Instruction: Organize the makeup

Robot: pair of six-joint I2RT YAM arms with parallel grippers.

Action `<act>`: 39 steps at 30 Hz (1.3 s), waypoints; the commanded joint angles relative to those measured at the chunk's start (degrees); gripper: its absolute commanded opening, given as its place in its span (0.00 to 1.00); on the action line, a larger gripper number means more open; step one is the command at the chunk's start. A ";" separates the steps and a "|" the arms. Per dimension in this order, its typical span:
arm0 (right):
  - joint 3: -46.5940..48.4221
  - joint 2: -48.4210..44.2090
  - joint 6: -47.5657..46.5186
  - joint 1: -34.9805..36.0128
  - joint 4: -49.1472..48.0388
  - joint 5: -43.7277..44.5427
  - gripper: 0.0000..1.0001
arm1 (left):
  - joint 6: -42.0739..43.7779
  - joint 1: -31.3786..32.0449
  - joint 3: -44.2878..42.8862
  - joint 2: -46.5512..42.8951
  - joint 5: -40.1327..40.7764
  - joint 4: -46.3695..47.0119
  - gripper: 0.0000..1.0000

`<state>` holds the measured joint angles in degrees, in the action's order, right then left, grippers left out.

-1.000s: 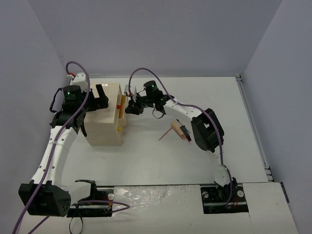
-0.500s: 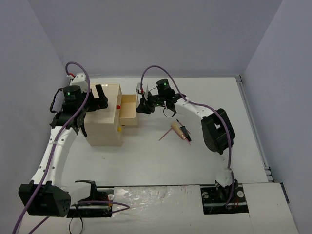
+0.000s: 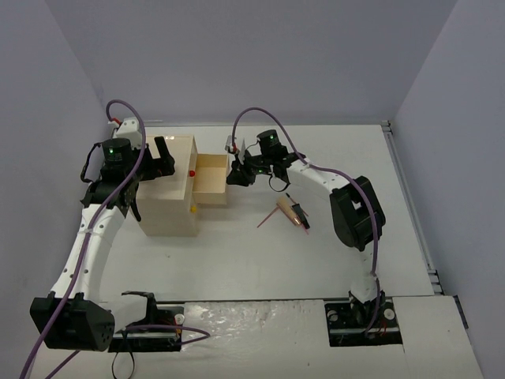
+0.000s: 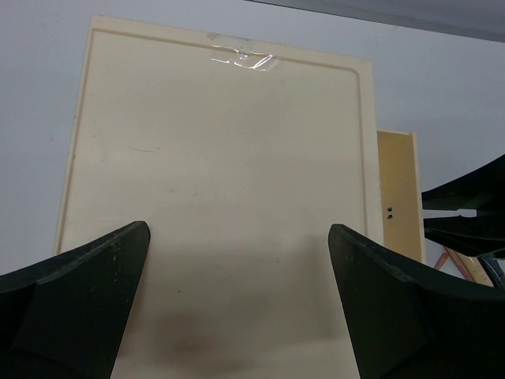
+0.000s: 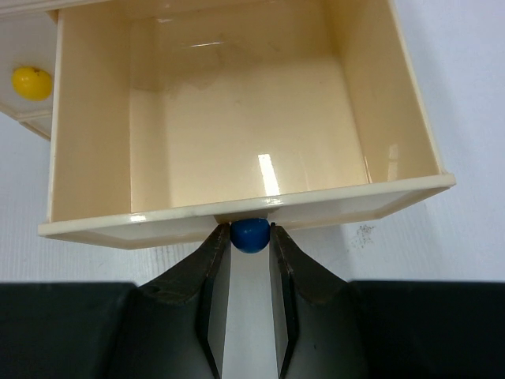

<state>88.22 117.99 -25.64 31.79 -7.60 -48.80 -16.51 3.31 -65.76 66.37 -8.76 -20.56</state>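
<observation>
The makeup (image 3: 291, 212) lies in a small heap on the white table, right of the box: a beige piece, thin pink pencils and a dark item. My right gripper (image 5: 251, 237) is shut on the blue knob (image 5: 251, 234) of a cream drawer (image 5: 237, 118), which stands pulled out with nothing inside. From above, that right gripper (image 3: 235, 175) sits at the drawer's (image 3: 211, 180) right end. My left gripper (image 4: 237, 260) is open, its fingers spread over the flat top of the cream box (image 4: 213, 158) and holding nothing.
The cream box (image 3: 167, 193) stands at the left of the table, with a red knob (image 3: 192, 170) and a yellow knob (image 3: 192, 208) on its right face. Grey walls close in the back and both sides.
My right gripper has drawn the drawer out of the box to the right, holding its blue knob. The left arm and the makeup heap have not moved.
</observation>
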 commanded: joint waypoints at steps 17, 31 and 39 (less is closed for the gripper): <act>-4.72 -13.88 5.29 -3.23 1.18 12.16 0.60 | -0.28 -0.67 0.74 0.54 -0.42 -7.15 0.97; -25.53 -29.58 25.64 -3.05 10.78 43.87 0.56 | 2.58 -0.60 -3.51 -6.24 2.51 -6.16 0.97; -29.71 -26.33 30.93 -3.14 11.49 45.37 0.45 | 5.72 -0.59 -0.85 -11.18 7.95 -5.15 0.97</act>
<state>57.81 90.19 1.52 28.53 4.96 -6.58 -13.10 3.14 -65.87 59.08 -4.66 -28.65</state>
